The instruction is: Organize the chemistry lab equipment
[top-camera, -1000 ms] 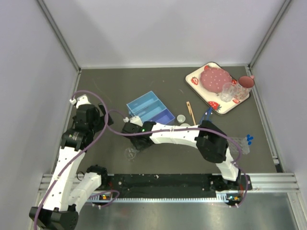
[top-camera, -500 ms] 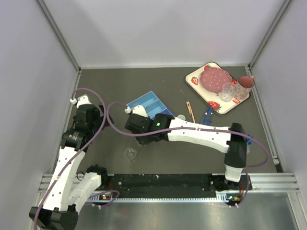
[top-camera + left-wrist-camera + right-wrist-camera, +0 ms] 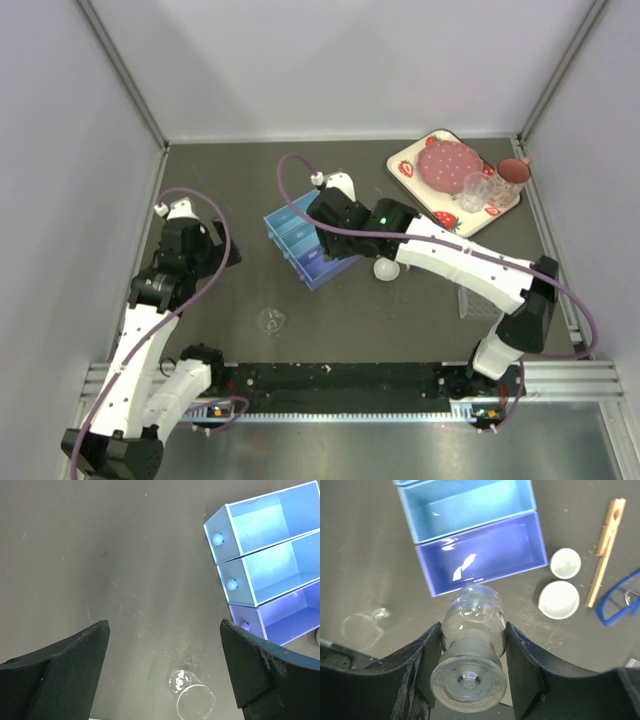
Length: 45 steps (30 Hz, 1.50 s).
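The small clear glass bottle (image 3: 472,622) is up in the air. The right gripper (image 3: 472,642) pinches it from both sides with its two black fingers, so it cannot slip. It hangs just by the dark blue part of the blue plastic sorting box (image 3: 485,550) (I think it belongs in there). Another clear glass piece (image 3: 192,695) lies tipped over on the dark grey table (image 3: 75,555). The left gripper (image 3: 164,630) hovers to the left of it, fingers spread wide and holding nothing, maybe ready to grab it. Two small pale round dishes (image 3: 559,599) and thin tan wooden tongs (image 3: 605,550) wait beside the box.
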Motion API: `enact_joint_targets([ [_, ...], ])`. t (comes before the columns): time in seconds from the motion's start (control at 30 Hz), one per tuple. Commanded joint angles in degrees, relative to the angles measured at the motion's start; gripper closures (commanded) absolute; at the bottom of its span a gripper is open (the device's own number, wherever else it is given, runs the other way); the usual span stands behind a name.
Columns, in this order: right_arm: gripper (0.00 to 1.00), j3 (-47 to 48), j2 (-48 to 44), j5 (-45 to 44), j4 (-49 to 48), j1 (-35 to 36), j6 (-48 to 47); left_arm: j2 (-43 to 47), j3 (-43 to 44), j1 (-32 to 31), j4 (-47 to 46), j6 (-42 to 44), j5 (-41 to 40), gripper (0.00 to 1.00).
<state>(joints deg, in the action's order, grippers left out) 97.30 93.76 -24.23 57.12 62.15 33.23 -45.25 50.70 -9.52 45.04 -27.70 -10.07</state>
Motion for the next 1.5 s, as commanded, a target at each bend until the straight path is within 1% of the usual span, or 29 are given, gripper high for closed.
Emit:
enact_joint_targets([
  [0.0,0.81,-4.0,-0.9,0.0,-3.7,-4.8,-1.9,0.7,-0.2,0.1,-1.7,2.0,3.7,0.03],
  [0.03,0.81,-4.8,-0.6,0.7,-4.5,-7.0,-1.9,0.8,-0.3,0.2,-1.7,2.6,4.7,0.03],
  [0.1,0.81,-6.1,0.3,2.7,-6.2,-8.9,-2.4,0.7,-0.2,0.1,-1.7,4.1,7.7,0.03],
  [0.27,0.81,-6.7,3.6,4.8,-8.9,-11.8,-3.7,1.6,-1.1,0.2,-1.0,5.3,9.7,0.04],
  [0.37,0.81,-5.5,6.9,5.8,-9.6,-12.2,-4.1,2.2,-2.3,0.1,-0.3,5.4,9.7,0.04],
  [0.4,0.81,-5.0,8.5,5.9,-9.8,-12.4,-4.2,2.4,-2.5,0.1,-0.1,5.2,11.4,0.04],
  [0.63,0.82,-4.2,12.9,7.5,-11.8,-12.8,-4.6,3.2,-2.9,0.1,0.0,5.1,12.1,0.05],
  [0.97,0.82,-5.4,15.9,8.6,-15.3,-14.5,-5.5,2.5,-2.4,0.1,-0.3,5.4,11.6,0.05],
  [1.17,0.82,-6.3,16.9,7.5,-16.3,-15.1,-6.2,2.2,-2.3,0.1,-0.5,5.5,11.3,0.05],
  [1.47,0.8,-8.5,19.0,8.2,-20.5,-15.7,-6.8,1.7,-2.4,0.1,-0.5,5.6,13.3,0.05],
])
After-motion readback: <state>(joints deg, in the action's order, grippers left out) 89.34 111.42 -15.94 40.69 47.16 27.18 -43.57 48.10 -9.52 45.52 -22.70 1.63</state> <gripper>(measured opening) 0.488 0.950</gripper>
